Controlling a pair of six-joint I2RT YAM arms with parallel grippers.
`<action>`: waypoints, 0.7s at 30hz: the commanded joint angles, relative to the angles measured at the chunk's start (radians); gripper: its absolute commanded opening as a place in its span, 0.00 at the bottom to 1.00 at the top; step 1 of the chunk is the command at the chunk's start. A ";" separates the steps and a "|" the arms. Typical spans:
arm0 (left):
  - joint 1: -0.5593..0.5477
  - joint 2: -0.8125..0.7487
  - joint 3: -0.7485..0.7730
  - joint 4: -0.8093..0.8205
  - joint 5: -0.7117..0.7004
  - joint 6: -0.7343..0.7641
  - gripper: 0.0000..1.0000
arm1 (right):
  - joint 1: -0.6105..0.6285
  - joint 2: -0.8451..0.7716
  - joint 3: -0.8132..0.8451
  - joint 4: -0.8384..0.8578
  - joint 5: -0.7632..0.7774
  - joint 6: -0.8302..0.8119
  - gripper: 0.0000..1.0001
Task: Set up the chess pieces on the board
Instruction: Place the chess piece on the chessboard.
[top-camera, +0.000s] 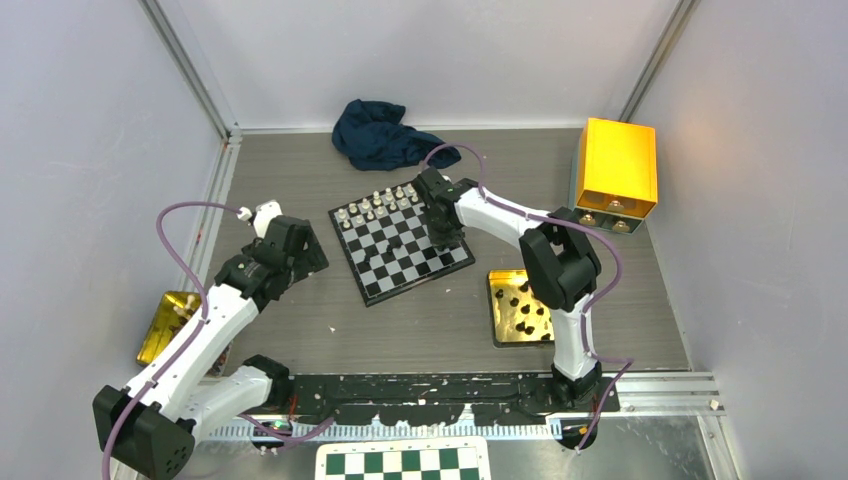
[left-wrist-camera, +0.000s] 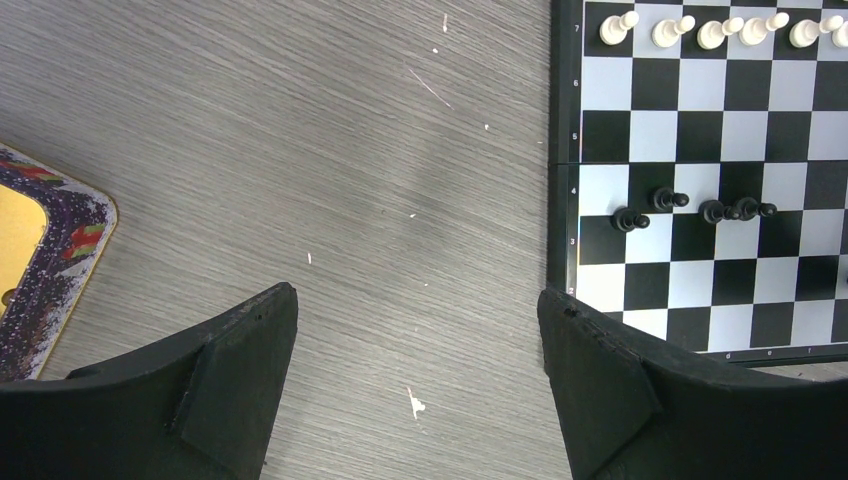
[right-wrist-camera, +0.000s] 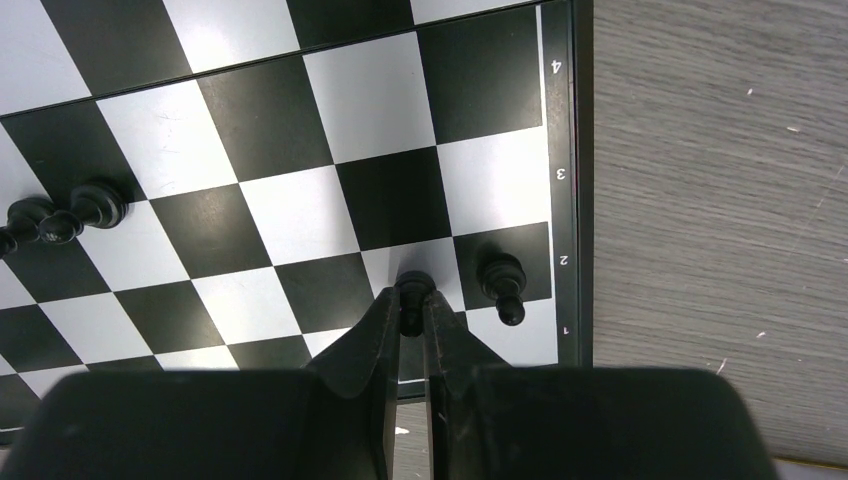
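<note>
The small black-and-silver board (top-camera: 400, 275) lies mid-table. Silvery-white pieces (top-camera: 378, 203) line its far edge, and a few black pieces (top-camera: 395, 243) stand near its middle. My right gripper (top-camera: 437, 215) is low over the board's right side. In the right wrist view the gripper (right-wrist-camera: 411, 303) is shut on a black pawn (right-wrist-camera: 413, 284) that stands on a light square near the board (right-wrist-camera: 300, 130) edge. A second black pawn (right-wrist-camera: 503, 285) stands just right of it. My left gripper (left-wrist-camera: 415, 300) is open and empty over bare table, left of the board (left-wrist-camera: 700, 110).
A gold tray (top-camera: 500, 325) with several black pieces lies right of the board. Another gold tray (top-camera: 165, 325) lies at the left. A blue cloth (top-camera: 385, 135) and a yellow box (top-camera: 615, 170) sit at the back. A green-and-white board (top-camera: 405, 462) lies at the near edge.
</note>
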 joint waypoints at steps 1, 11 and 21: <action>-0.003 0.001 0.039 0.028 -0.010 0.002 0.90 | 0.006 -0.070 -0.005 -0.002 -0.010 0.021 0.04; -0.003 0.003 0.036 0.028 -0.009 -0.001 0.90 | 0.005 -0.062 -0.010 0.005 -0.017 0.019 0.07; -0.003 0.001 0.030 0.030 -0.005 -0.001 0.90 | 0.005 -0.067 -0.007 0.008 -0.010 0.016 0.34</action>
